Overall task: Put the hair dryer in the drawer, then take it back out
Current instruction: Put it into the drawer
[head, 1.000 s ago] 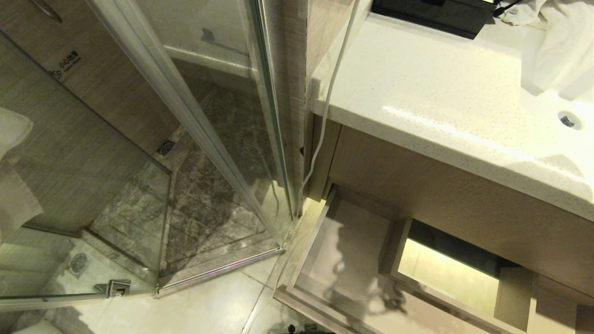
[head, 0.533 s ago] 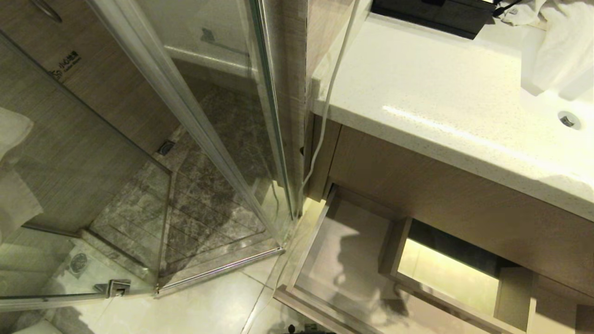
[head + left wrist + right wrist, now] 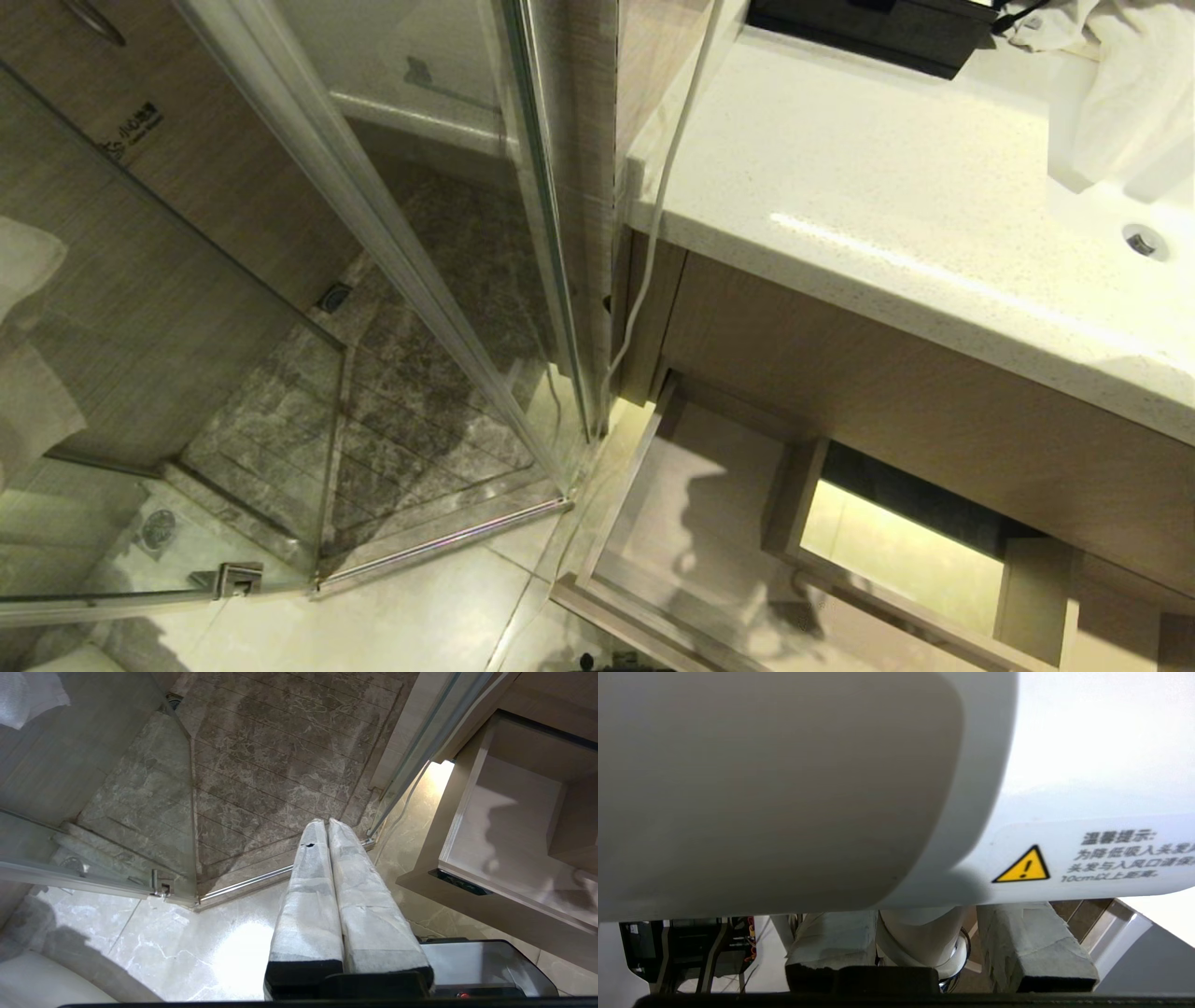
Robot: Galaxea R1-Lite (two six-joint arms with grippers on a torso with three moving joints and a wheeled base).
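The white hair dryer (image 3: 784,788) fills the right wrist view, its fat barrel close to the camera and a yellow warning label on its side. My right gripper (image 3: 924,938) is shut on the hair dryer's slim handle, one padded finger on each side. The light-brown drawer (image 3: 621,495) stands pulled open under the counter, and its floor carries a dark shadow. Neither gripper appears in the head view. My left gripper (image 3: 327,828) hangs parked over the pale floor tiles left of the drawer (image 3: 504,826), fingers pressed together with nothing between them.
A white stone counter (image 3: 840,187) with a sink drain (image 3: 1144,241) overhangs the drawer. On it lie a white towel (image 3: 1111,103) and a black box (image 3: 868,28). A thin white cable (image 3: 658,205) hangs down the counter's left end. A glass shower door (image 3: 392,252) stands left.
The shadow on the drawer floor has shifted and spread toward the drawer's front. The head view itself and the left gripper have not moved.
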